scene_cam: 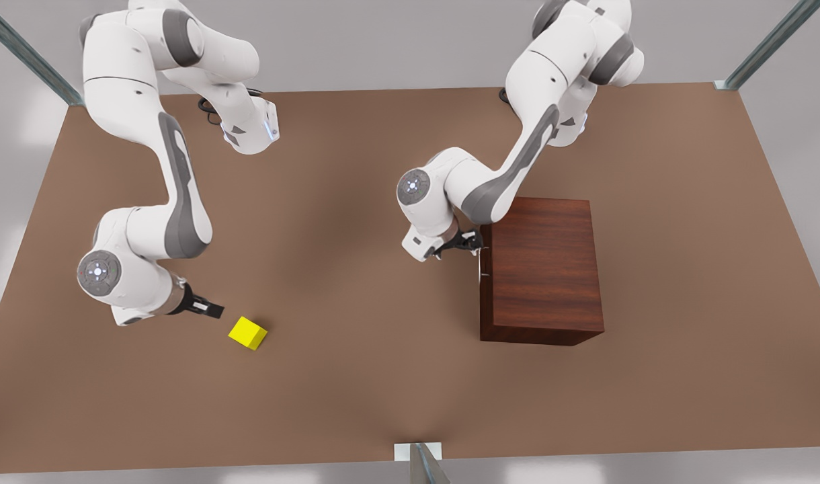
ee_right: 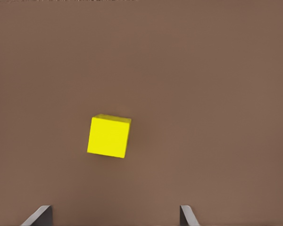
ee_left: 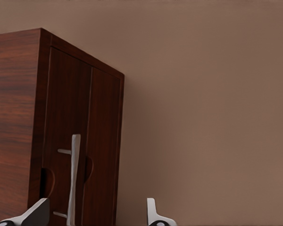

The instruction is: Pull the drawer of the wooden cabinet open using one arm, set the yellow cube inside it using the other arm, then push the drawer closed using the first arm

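The wooden cabinet [scene_cam: 544,262] [ee_left: 14,117] stands on the front view's right. Its drawer [ee_left: 66,108] sits flush and closed, with the silver bar handle [scene_cam: 481,266] [ee_left: 74,174] facing the table's middle. My left gripper [scene_cam: 474,245] [ee_left: 95,214] is open right at that handle, and the bar lies between its fingers without being clamped. The yellow cube [scene_cam: 247,333] [ee_right: 108,136] rests on the table at the front view's left. My right gripper [scene_cam: 212,309] [ee_right: 114,215] hovers just short of the cube, open and holding nothing.
The brown table [scene_cam: 356,282] stretches wide between the cube and the cabinet. Metal frame posts [scene_cam: 420,464] stand at the table's edges and corners.
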Controlling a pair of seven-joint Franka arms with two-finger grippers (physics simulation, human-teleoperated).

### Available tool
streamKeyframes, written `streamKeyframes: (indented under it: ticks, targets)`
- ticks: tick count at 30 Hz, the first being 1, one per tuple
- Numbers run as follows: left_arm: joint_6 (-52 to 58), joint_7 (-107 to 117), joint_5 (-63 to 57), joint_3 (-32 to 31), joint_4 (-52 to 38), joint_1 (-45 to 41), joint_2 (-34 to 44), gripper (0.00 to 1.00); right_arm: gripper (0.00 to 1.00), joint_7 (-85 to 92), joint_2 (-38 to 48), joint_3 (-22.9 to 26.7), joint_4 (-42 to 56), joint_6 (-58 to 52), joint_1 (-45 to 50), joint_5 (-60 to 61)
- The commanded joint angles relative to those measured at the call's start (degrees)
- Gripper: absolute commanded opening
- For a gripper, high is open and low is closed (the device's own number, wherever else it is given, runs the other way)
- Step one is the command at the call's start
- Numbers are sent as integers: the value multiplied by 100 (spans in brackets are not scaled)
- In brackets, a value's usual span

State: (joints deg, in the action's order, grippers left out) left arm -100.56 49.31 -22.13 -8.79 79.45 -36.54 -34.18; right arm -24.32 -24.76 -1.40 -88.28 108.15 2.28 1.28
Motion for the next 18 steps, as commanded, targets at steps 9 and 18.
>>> streamKeyframes:
  ticks: [9, 18]
  targets:
    - [-131, 1124, -766, 1, 88, -2, -282, 100, 100, -1400, -512, 8, 22, 374, 89, -198]
    - [-192, 1089, -802, 1, 105, 68, -441, 100, 100, -1532, -986, 17, 171, 690, 80, -180]
